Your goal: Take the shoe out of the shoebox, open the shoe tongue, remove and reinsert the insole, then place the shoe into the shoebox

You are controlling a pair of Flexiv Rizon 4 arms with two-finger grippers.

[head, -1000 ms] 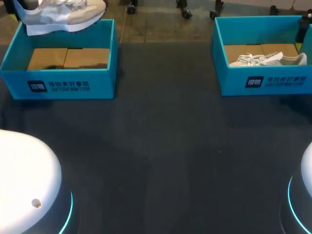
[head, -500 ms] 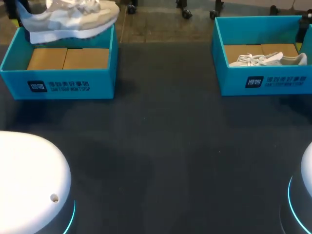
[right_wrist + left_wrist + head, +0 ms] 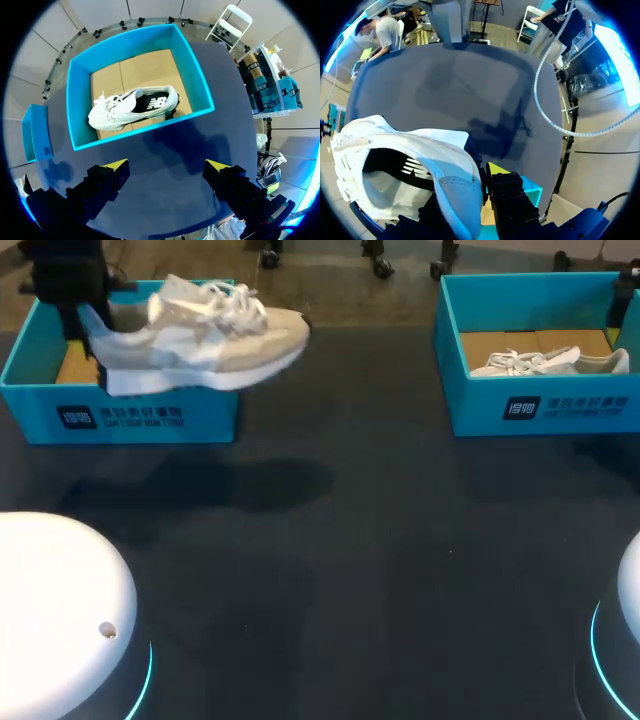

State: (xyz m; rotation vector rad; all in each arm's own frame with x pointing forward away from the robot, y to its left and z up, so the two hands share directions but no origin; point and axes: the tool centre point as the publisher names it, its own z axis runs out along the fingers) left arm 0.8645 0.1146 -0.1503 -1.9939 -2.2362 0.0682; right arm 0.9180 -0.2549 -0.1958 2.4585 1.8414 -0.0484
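A white and beige shoe (image 3: 200, 340) hangs in the air over the front wall of the left blue shoebox (image 3: 120, 418), toe pointing to the table's middle. My left gripper (image 3: 75, 305) is shut on its heel. In the left wrist view the heel collar of the shoe (image 3: 410, 165) sits between the fingers of the left gripper (image 3: 479, 176); only one yellow tip shows. My right gripper (image 3: 165, 167) stands open above the table, just before the right blue shoebox (image 3: 80, 100), where a second white shoe (image 3: 132, 107) stands on its sole.
The right shoebox (image 3: 540, 405) with its shoe (image 3: 550, 362) stands at the back right. Brown cardboard lines both boxes. The white rounded arm bases (image 3: 60, 610) fill the near corners. Dark tabletop (image 3: 360, 540) lies between the boxes.
The left gripper has carried the shoe from above the back of the left box rightward and nearer, over its front wall. The right gripper has stayed still.
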